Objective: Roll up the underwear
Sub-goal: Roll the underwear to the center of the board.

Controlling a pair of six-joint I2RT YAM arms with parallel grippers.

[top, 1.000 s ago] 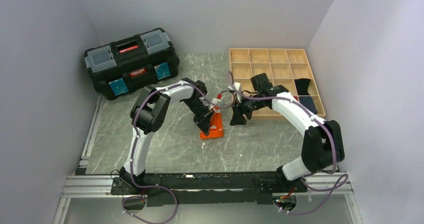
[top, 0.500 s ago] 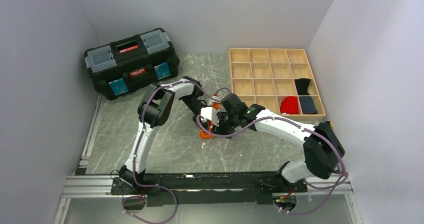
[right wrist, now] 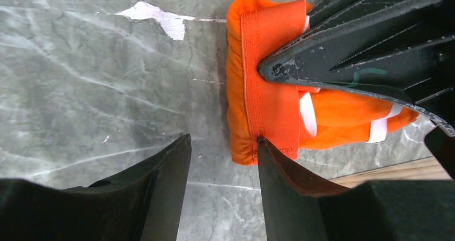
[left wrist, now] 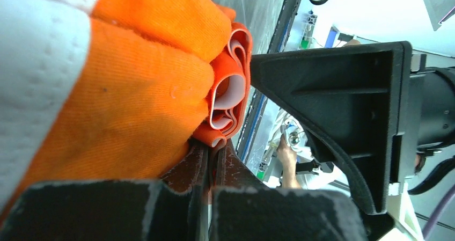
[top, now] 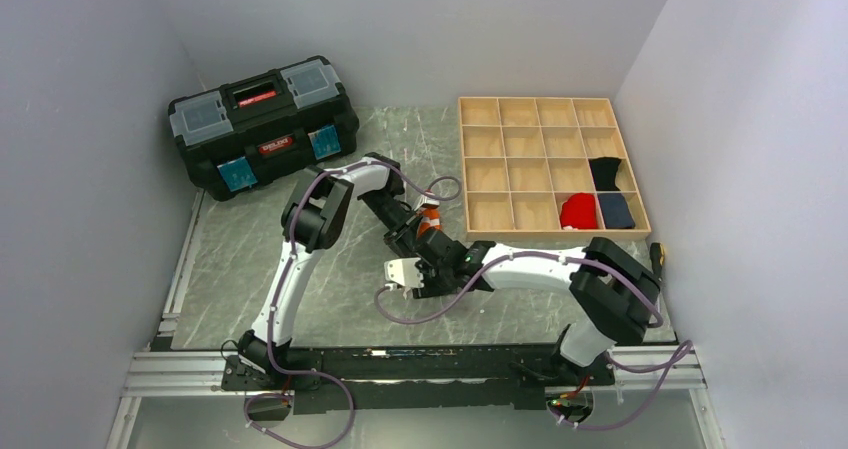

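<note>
Underwear (right wrist: pixel 268 112), bunched orange weave (white trim)

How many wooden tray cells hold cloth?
3: black bundle, rightmost column, second row from the near edge; red bundle and navy bundle side by side in the near row. None appears hidden.
</note>
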